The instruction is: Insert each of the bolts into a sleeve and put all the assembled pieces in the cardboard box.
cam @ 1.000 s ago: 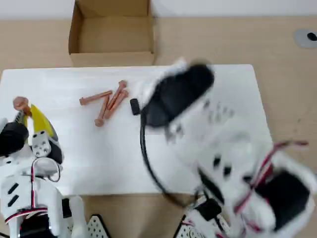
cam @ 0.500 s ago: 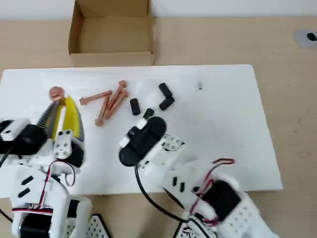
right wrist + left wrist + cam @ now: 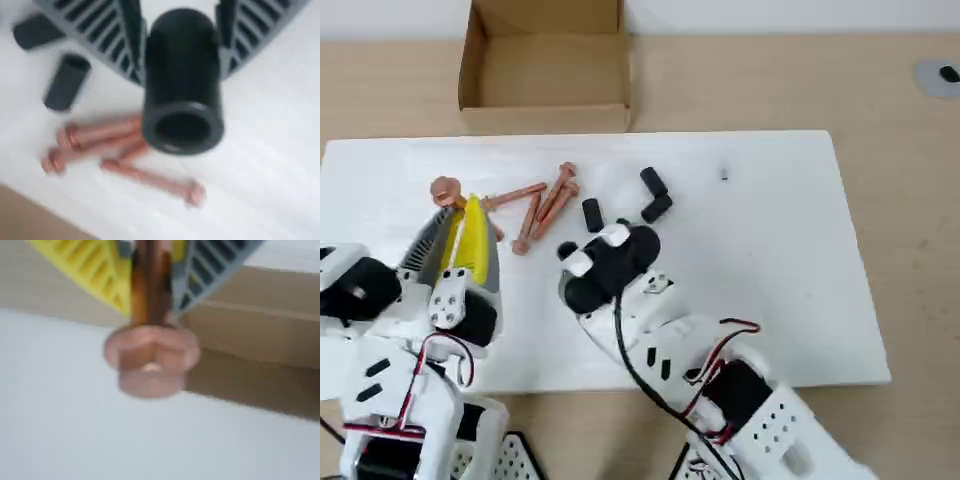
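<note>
- Found the left gripper (image 3: pixel 151 275) clamped on the shank of a held bolt (image 3: pixel 151 357), with one yellow ribbed finger (image 3: pixel 80 265) and one grey ribbed finger pressed against it from opposite sides, almost no gap between them.
- Recorded that bolt as copper-coloured metal with a smooth round shank and a flanged hexagonal head, the head protruding clear of the fingertips.
- Located the same bolt in the high view above the left part of the white board (image 3: pixel 770 250), head just beside the loose bolts (image 3: pixel 535 205).
- Found the right gripper (image 3: pixel 182 35) pinching a held sleeve (image 3: pixel 182 100), grey ribbed fingers spread just as wide as the sleeve and bearing on both its sides.
- Recorded that sleeve as a matt black, short, thick-walled cylinder with an open round bore at the free end.
- Placed it over the board, near the loose bolts and the loose sleeves (image 3: pixel 592 214).
- Counted four loose copper bolts lying flat in a rough fan, some touching.
- Counted three loose black sleeves lying on the board, two of them touching at an angle.
- Noted the cardboard box (image 3: pixel 545 118), plain brown with an open top, on the wooden table (image 3: pixel 900 180) against the board's far edge.
</note>
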Controlling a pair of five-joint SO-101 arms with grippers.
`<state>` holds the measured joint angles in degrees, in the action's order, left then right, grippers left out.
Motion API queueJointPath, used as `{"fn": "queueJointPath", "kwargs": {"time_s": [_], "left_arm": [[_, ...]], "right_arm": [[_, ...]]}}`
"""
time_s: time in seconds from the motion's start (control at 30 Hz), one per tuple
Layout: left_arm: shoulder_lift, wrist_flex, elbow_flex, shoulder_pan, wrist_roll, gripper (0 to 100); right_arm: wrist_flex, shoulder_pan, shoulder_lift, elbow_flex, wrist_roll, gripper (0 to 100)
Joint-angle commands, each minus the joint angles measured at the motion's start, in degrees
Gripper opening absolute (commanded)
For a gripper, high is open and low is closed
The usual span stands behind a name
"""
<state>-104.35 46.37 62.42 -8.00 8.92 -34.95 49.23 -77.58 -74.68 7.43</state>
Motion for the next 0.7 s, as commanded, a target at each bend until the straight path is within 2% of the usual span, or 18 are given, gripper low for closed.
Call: {"fn": "queueJointPath", "kwargs": {"time_s": [0.0, 0.13, 0.47, 0.67], "left_arm": [[0.13, -0.62, 2.64, -5.54, 0.88, 1], [0.13, -2.55, 4.75, -7.74, 0.79, 1], [0.13, -9.41, 7.47, -7.91, 1.14, 1], [0.13, -9.58, 5.98, -7.91, 1.14, 1]], "right_arm": [[2.37, 0.92, -1.19, 0.57, 0.62, 1.0], [2.37, 1.01, -1.27, 0.48, 0.97, 1.0], [1.85, 2.95, -1.27, -0.13, 0.70, 1.0], [1.32, 3.03, -1.27, -0.31, 0.70, 1.0]]}}
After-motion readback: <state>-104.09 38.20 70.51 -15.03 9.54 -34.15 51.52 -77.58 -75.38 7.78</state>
